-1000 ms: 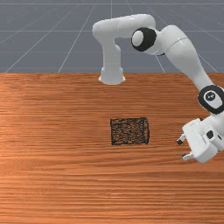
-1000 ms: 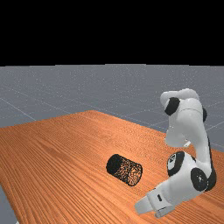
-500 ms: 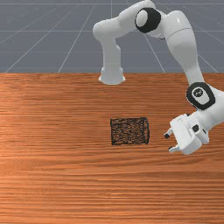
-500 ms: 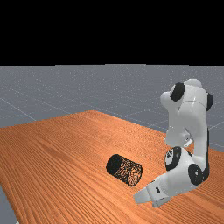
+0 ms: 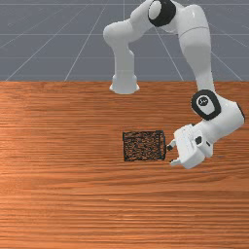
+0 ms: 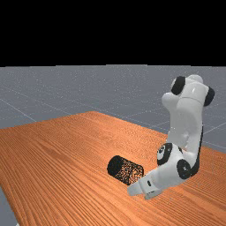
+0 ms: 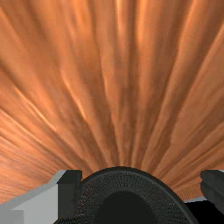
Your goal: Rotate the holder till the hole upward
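Pincer (image 5: 171, 154) spread apart by holder's (image 5: 144, 146) right end, mid-frame in front view: centre first, ease in low, squeeze softly.

Front view from across the holder (image 5: 145, 146), facing the arm's base (image 5: 124, 83), steeply down; far view lower, farther from the holder; wrist view close beside it, looking down; first two sharing holder, table (image 5: 58, 194)

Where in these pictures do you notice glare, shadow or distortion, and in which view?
Front view: a faint pale sheen on the table, soft grey shading on the arm; far view: the backdrop is plain black at the top; wrist view: the table's grain fans out as if stretched by perspective, and the middle of the holder is nearly black.
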Controlling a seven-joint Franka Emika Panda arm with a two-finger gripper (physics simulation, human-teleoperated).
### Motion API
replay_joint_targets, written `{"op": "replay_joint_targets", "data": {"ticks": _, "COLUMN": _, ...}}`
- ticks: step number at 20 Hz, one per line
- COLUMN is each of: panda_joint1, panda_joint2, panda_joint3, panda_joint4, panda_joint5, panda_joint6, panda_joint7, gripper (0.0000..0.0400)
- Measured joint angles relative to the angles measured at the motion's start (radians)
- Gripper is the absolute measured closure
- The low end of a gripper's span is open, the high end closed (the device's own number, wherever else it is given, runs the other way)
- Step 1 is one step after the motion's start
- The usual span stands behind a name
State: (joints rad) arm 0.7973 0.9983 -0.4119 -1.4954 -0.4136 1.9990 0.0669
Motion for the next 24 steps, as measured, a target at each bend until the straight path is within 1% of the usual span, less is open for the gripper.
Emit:
{"op": "replay_joint_targets", "data": {"ticks": 3, "panda_joint1": -0.007, "panda_joint2": -0.016, "panda_joint3": -0.012, "panda_joint4": -0.042, "panda_joint5": -0.014, "panda_joint6": 0.032, "panda_joint7": -0.002, "gripper": 0.0000}}
{"op": "replay_joint_targets", "data": {"ticks": 4, "panda_joint1": -0.011, "panda_joint2": -0.046, "panda_joint3": -0.015, "panda_joint4": -0.102, "panda_joint5": -0.037, "panda_joint6": 0.103, "panda_joint7": -0.018, "gripper": 0.0000}}
{"op": "replay_joint_targets", "data": {"ticks": 6, "panda_joint1": -0.022, "panda_joint2": -0.059, "panda_joint3": -0.025, "panda_joint4": -0.135, "panda_joint5": -0.046, "panda_joint6": 0.131, "panda_joint7": -0.021, "gripper": 0.0000}}
{"op": "replay_joint_targets", "data": {"ticks": 8, "panda_joint1": -0.027, "panda_joint2": -0.085, "panda_joint3": -0.048, "panda_joint4": -0.203, "panda_joint5": -0.091, "panda_joint6": 0.210, "panda_joint7": -0.033, "gripper": 0.0000}}
{"op": "replay_joint_targets", "data": {"ticks": 10, "panda_joint1": -0.044, "panda_joint2": -0.097, "panda_joint3": -0.063, "panda_joint4": -0.238, "panda_joint5": -0.104, "panda_joint6": 0.244, "panda_joint7": -0.039, "gripper": 0.0000}}
{"op": "replay_joint_targets", "data": {"ticks": 14, "panda_joint1": -0.034, "panda_joint2": -0.142, "panda_joint3": -0.082, "panda_joint4": -0.260, "panda_joint5": -0.097, "panda_joint6": 0.211, "panda_joint7": -0.015, "gripper": 0.0000}}
{"op": "replay_joint_targets", "data": {"ticks": 16, "panda_joint1": -0.039, "panda_joint2": -0.154, "panda_joint3": -0.076, "panda_joint4": -0.261, "panda_joint5": -0.102, "panda_joint6": 0.206, "panda_joint7": -0.052, "gripper": 0.0000}}
{"op": "replay_joint_targets", "data": {"ticks": 17, "panda_joint1": -0.055, "panda_joint2": -0.146, "panda_joint3": -0.063, "panda_joint4": -0.235, "panda_joint5": -0.079, "panda_joint6": 0.167, "panda_joint7": -0.081, "gripper": 0.0000}}
{"op": "replay_joint_targets", "data": {"ticks": 20, "panda_joint1": -0.076, "panda_joint2": -0.147, "panda_joint3": -0.059, "panda_joint4": -0.234, "panda_joint5": -0.075, "panda_joint6": 0.159, "panda_joint7": -0.125, "gripper": 0.0000}}
{"op": "replay_joint_targets", "data": {"ticks": 24, "panda_joint1": -0.095, "panda_joint2": -0.163, "panda_joint3": -0.077, "panda_joint4": -0.273, "panda_joint5": -0.095, "panda_joint6": 0.206, "panda_joint7": -0.133, "gripper": 0.0000}}
